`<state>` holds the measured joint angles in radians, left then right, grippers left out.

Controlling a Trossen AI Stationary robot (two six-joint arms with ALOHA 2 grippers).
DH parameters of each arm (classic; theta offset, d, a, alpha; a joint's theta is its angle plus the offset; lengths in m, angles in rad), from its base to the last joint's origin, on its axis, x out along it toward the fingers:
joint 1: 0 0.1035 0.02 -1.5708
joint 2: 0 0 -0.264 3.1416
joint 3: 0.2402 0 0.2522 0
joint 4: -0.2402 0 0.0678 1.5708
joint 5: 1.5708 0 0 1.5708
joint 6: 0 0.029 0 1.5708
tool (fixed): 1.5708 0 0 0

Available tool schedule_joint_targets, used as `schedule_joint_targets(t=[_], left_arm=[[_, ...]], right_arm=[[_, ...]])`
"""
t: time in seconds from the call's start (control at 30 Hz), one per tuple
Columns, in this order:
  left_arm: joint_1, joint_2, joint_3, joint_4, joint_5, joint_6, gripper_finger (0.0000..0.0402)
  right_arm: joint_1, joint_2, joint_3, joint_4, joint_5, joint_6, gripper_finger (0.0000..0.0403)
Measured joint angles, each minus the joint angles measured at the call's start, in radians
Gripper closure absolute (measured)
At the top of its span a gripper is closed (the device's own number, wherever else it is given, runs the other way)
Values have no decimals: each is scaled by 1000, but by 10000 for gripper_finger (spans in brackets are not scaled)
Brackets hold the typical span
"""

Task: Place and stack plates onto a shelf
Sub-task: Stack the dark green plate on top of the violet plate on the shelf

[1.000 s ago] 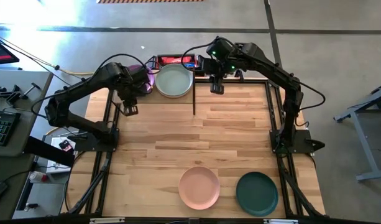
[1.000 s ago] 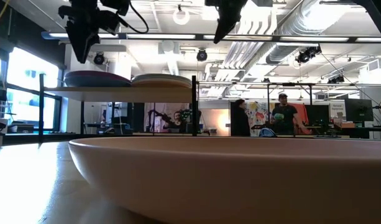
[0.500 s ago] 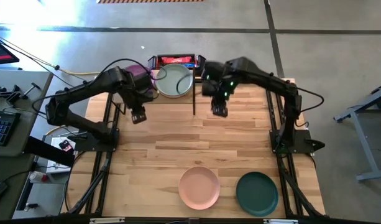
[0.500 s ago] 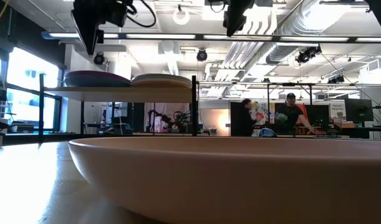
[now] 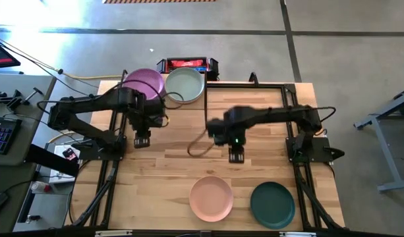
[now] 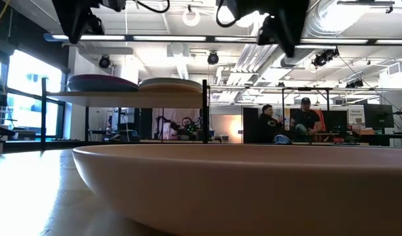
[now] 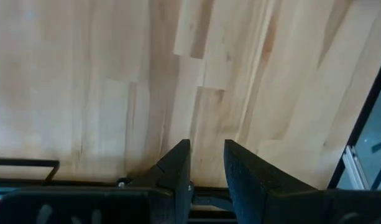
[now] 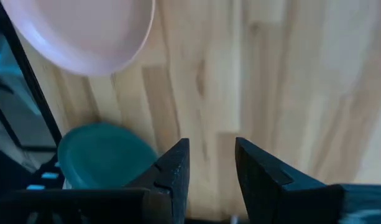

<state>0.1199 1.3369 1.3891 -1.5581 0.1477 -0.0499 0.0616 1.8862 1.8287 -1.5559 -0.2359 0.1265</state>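
Here, a light wooden table [image 5: 175, 148] is seen from above, with two dark robot arms reaching over it. The landmark is the shelf [image 6: 125, 96], a small raised board on thin black legs standing at the table's far edge. On the shelf sit two plates side by side: a purple plate [image 5: 145, 81] toward the left arm's side and a sage green plate [image 5: 186, 85] just beside it.

The left gripper [image 5: 142, 140] hangs over bare tabletop a little in front of the shelf, on the purple plate's side. From its wrist camera, its two dark fingers [image 7: 176, 171] stand slightly apart with a narrow gap, holding nothing, above plain wood.

The right gripper [image 5: 235, 155] hangs over the middle of the table, farther in front of the shelf and off to the green plate's side. Its fingers [image 8: 176, 168] are also spread a little and empty.

Well away from the shelf, at the table's near edge, lie a pink plate [image 5: 211, 198] and, just beside it, a dark teal plate [image 5: 272, 204]. Both show in the right wrist view beyond the fingers.

At table level, the pink plate fills the foreground, and people [image 6: 289, 122] sit in the room behind.
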Motion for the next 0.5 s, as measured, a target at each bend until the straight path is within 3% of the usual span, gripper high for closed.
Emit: schedule_joint_targets(t=[0.5], left_arm=[[-175,0,0,0,-3,-137,314]], right_arm=[[301,0,-254,124,0,160,295]])
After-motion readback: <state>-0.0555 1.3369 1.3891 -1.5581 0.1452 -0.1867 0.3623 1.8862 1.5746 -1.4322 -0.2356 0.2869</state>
